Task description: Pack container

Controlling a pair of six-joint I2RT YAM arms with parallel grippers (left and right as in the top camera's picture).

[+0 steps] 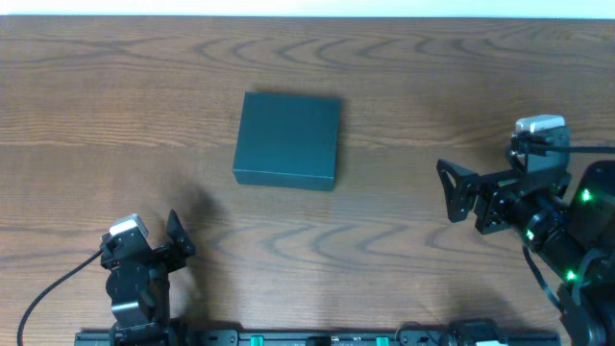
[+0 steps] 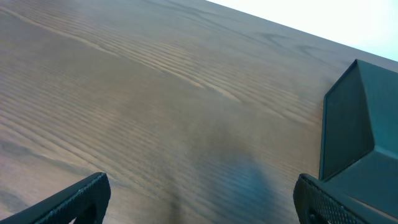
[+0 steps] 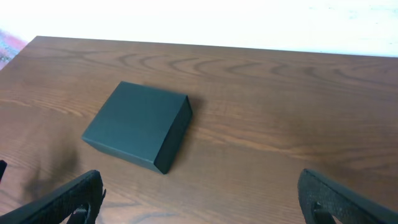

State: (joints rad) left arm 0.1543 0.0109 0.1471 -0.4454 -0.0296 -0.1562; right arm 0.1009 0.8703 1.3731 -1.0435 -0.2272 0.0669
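The container [image 1: 288, 139] is a dark teal matte box, lid shut, lying flat on the wooden table a little left of centre. It also shows in the right wrist view [image 3: 138, 124] and at the right edge of the left wrist view [image 2: 360, 118]. My left gripper [image 1: 175, 235] is open and empty near the table's front left, apart from the box; its fingers show in the left wrist view [image 2: 202, 199]. My right gripper [image 1: 454, 190] is open and empty at the right, facing the box from a distance; its fingers frame the right wrist view [image 3: 202, 199].
The wooden table [image 1: 115, 106] runs to a far edge against a white background. A rail with cables [image 1: 288, 338] runs along the front edge. No snack packets are in view.
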